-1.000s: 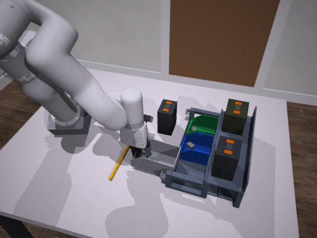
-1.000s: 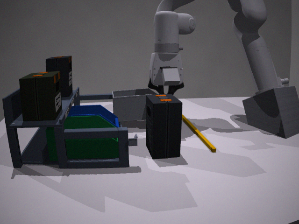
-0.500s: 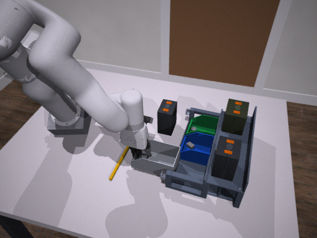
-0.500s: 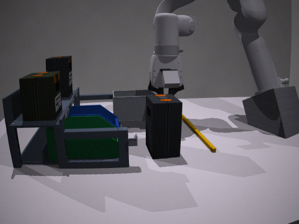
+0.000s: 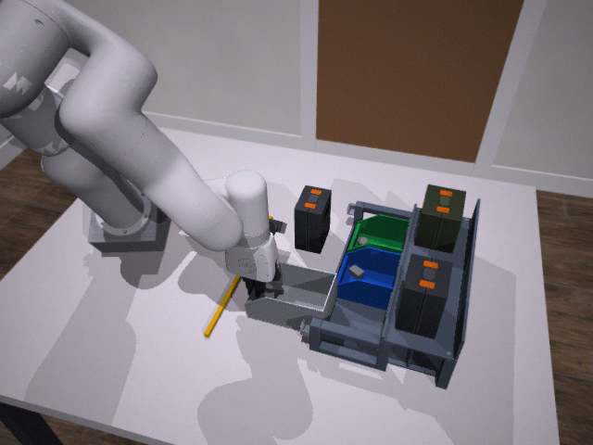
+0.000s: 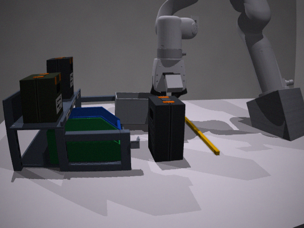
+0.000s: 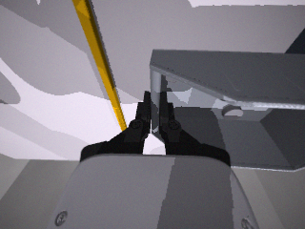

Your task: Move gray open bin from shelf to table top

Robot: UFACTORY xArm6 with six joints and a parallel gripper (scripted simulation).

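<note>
Above the table, end effector point(image 5: 256, 291) point(image 7: 155, 100) pointing down, pinching gray bin's point(image 5: 292, 311) point(image 6: 132, 110) point(image 7: 229, 72) wall

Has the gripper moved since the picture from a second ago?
Yes, slightly down: in the exterior view, the gripper sits lower against the black case on the table.
</note>
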